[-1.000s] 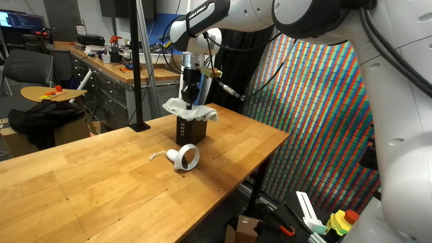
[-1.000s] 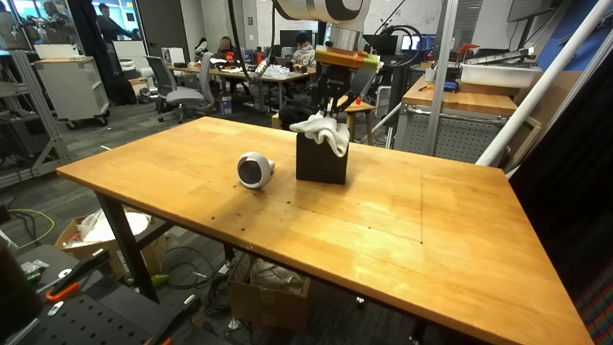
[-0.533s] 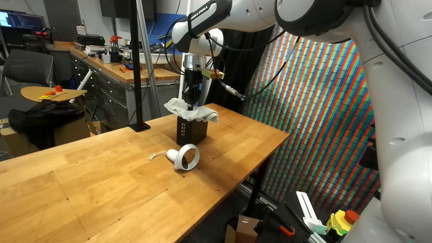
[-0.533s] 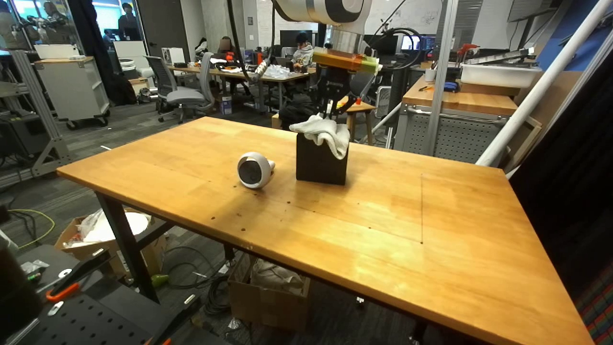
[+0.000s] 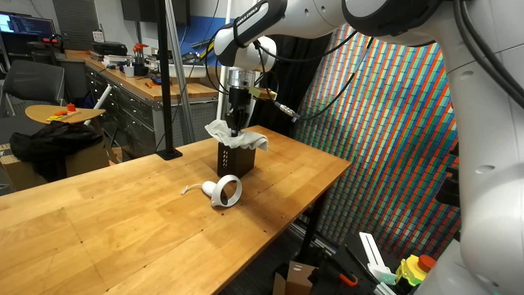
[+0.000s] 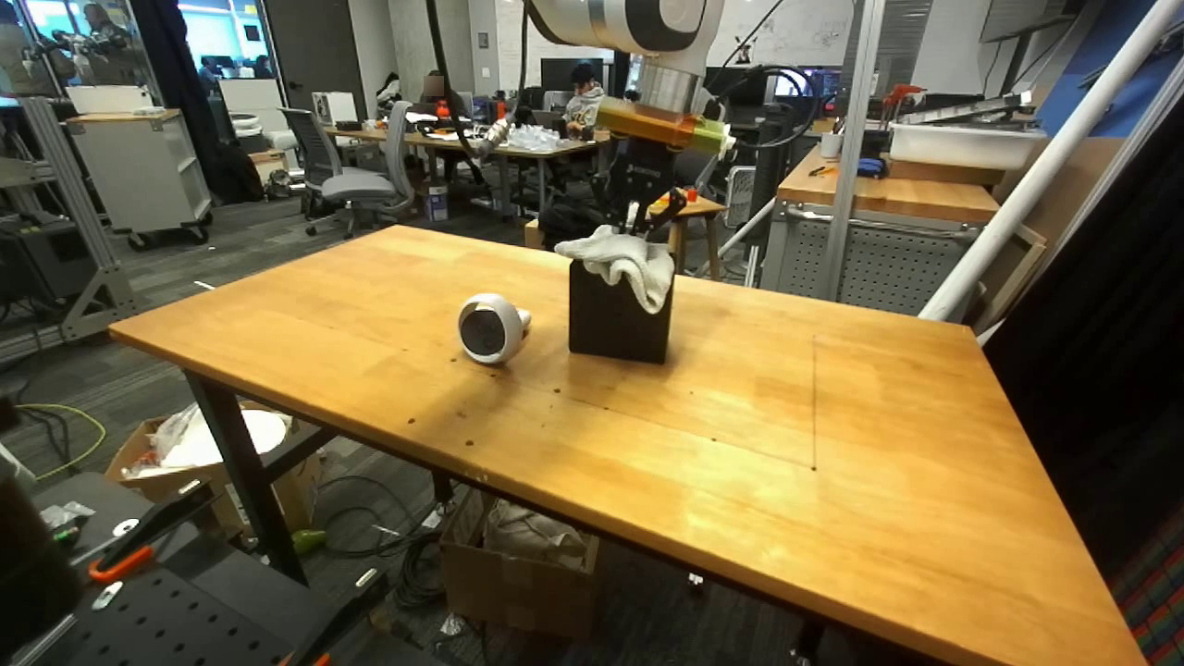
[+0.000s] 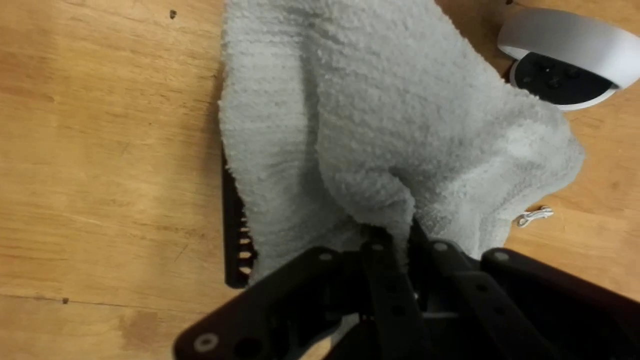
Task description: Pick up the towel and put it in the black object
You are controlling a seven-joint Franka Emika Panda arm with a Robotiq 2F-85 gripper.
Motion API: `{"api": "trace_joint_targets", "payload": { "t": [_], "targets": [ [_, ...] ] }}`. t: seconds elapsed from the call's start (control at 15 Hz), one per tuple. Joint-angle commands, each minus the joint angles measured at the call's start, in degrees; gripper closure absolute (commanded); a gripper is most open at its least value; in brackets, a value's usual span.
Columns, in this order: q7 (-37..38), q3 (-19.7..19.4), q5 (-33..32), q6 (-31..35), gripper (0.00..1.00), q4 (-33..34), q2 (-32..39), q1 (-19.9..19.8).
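Note:
The white towel [image 5: 250, 140] lies bunched over the top of the black box [image 5: 236, 162], with its ends hanging past the edges. In an exterior view one end of the towel [image 6: 638, 273] hangs down the side of the box [image 6: 615, 319]. The box stands upright on the table, and the towel hides its opening. My gripper [image 5: 234, 133] points down above the box, shut on a fold of the towel. In the wrist view a pinched ridge of the towel [image 7: 380, 110] runs between the fingers [image 7: 405, 235]. Only a dark, slotted edge of the box [image 7: 232, 235] shows there.
A white ring-shaped controller [image 5: 208, 188] with a cord lies on the wooden table [image 5: 135, 213] close to the box; it also shows in the wrist view [image 7: 570, 40]. A black post [image 5: 164, 82] rises at the table's edge. A cable [image 5: 327, 104] hangs from the arm.
My gripper has shifted slightly, rightward in an exterior view, still holding the towel. The black box has slid a little the same way. The controller has not moved.

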Motion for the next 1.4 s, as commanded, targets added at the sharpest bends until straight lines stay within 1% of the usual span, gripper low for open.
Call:
{"api": "trace_joint_targets", "payload": {
  "t": [0.0, 0.33, 0.53, 1.13, 1.33],
  "targets": [
    [-1.12, 1.12, 3.46, 1.83, 0.97, -2.36, -0.12, -1.30],
    [-2.16, 1.33, 7.34, 2.54, 0.97, -3.06, 1.67, -2.45],
    [-2.88, 1.34, 8.61, 2.36, 0.97, -3.66, 2.64, -2.62],
    [-2.64, 1.22, 6.95, -0.55, 0.97, -2.95, 4.95, -1.72],
    [-2.26, 1.10, 6.27, -1.88, 0.97, -2.90, 4.22, -1.39]
  ]
}}
